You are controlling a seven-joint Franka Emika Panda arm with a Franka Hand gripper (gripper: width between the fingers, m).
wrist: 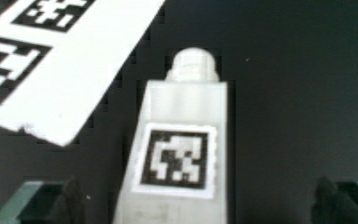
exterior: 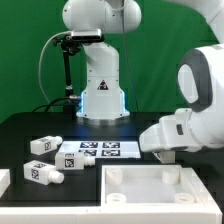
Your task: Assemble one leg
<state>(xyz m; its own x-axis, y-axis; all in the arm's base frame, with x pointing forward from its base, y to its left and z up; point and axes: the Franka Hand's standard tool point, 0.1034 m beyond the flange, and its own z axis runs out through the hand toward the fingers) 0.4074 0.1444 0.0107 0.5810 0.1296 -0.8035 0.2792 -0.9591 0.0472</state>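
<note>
Leg (wrist: 179, 130) lay beside the marker board (wrist: 51, 70), off the counter's (exterior: 30, 125) back edge. Gripper (wrist: 194, 200) straddled it, spread, not touching. Off-centre closing could twist it.

A white plastic leg (wrist: 179, 140) lay on its side on the black table (wrist: 300, 60), just beside a corner of the marker board (wrist: 51, 70) and separated from it by a thin dark gap. Its upward face carried 1 black-and-white square tag, and a narrower, rounded peg stuck out of 1 end. In the exterior view, 3 more of the same kind lay on their sides to the exterior view's left of the marker board (exterior: 100, 150). A second leg (exterior: 43, 146) sat near the board's edge, and a third leg (exterior: 42, 172) lay nearer the camera, off the board's near corner. Both showed tags and lay apart from each other.
</note>
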